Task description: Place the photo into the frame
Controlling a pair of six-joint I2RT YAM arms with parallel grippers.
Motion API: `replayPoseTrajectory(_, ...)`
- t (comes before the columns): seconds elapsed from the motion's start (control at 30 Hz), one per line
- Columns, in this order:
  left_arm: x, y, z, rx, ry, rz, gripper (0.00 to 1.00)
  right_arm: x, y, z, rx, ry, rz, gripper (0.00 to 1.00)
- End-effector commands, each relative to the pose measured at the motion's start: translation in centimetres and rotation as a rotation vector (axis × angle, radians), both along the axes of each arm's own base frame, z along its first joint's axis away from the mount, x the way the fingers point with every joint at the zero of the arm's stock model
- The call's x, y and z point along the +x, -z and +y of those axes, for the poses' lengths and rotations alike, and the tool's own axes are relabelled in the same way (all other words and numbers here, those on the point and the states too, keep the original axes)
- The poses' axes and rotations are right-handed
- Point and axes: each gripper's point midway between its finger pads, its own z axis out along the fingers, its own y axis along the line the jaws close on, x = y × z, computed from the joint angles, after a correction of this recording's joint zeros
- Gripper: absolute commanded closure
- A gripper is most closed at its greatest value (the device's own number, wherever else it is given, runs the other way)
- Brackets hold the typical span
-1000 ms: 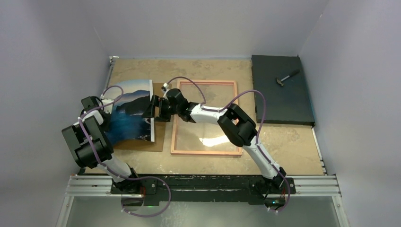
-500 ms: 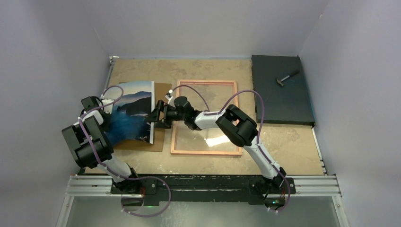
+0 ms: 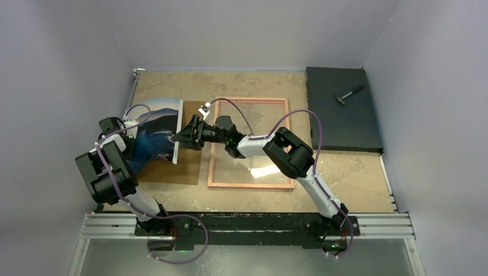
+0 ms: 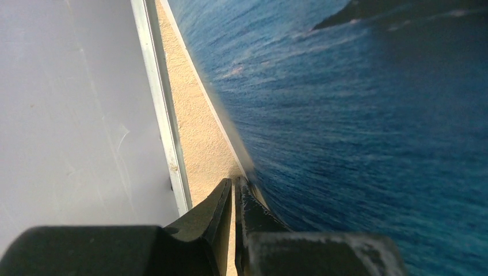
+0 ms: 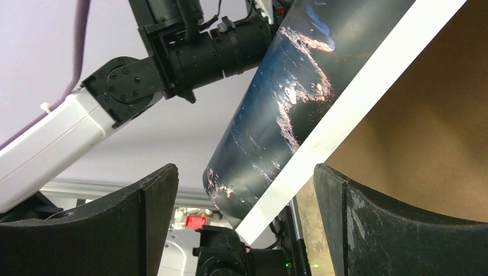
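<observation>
Top view: the left gripper (image 3: 122, 136) and right gripper (image 3: 179, 140) meet over the left half of the table (image 3: 345, 172).

The photo (image 3: 155, 135) is raised off the table and bowed. It hangs above the brown board (image 3: 172, 172), which lies flat just left of the frame (image 3: 253, 186). The frame lies flat at mid-table, its pane glossy, with the right arm stretched across it. The photo is wholly outside the frame.

Left wrist view: the left gripper (image 4: 235, 192) is pinched tight on the photo's (image 4: 368, 126) edge, with only a thin slit between its fingers. The photo's blue surface fills the right side of this view.

Right wrist view: the right gripper (image 5: 244, 172) stands wide apart. The white-bordered edge of the photo (image 5: 276, 109) runs slantwise between its two fingers (image 5: 144, 218). Whether either finger touches the print cannot be told, and nothing is clamped. The board (image 5: 426, 115) shows beyond the border, and the left arm lies behind the print.

At the far right of the top view a black mat (image 3: 345, 121) carries a small hammer (image 3: 349, 94), well apart from both grippers.
</observation>
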Motion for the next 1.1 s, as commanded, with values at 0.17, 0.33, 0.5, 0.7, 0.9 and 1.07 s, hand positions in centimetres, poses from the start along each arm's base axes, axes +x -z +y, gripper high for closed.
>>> replayPoseTrajectory(0.17, -2.6, 3.3, -4.7, -0.191, 0.06, 0.099, 0.96, -1.3, -5.1, -1.0, 0.148, -0.024, -0.025, 0.11)
replayPoseTrajectory(0.33, -2.6, 3.2, -4.7, -0.195, 0.061, 0.098, 0.95, -0.6, -6.7, -1.0, 0.214, 0.024, -0.048, 0.1)
replayPoseTrajectory(0.5, -2.6, 3.2, -4.7, -0.193, 0.066, 0.098, 0.96, -0.3, -8.2, -0.6, 0.265, 0.022, -0.055, 0.1)
replayPoseTrajectory(0.7, -2.5, 3.0, -4.7, -0.194, 0.066, 0.096, 0.96, -0.4, -8.3, -1.3, 0.286, 0.053, -0.048, 0.1)
replayPoseTrajectory(0.9, -2.5, 2.9, -4.7, -0.196, 0.069, 0.098, 0.96, -0.2, -9.3, -2.5, 0.386, 0.099, -0.028, 0.09)
replayPoseTrajectory(1.07, -2.5, 2.8, -4.7, -0.195, 0.072, 0.096, 0.96, 0.0, -9.8, -1.8, 0.413, 0.075, -0.016, 0.09)
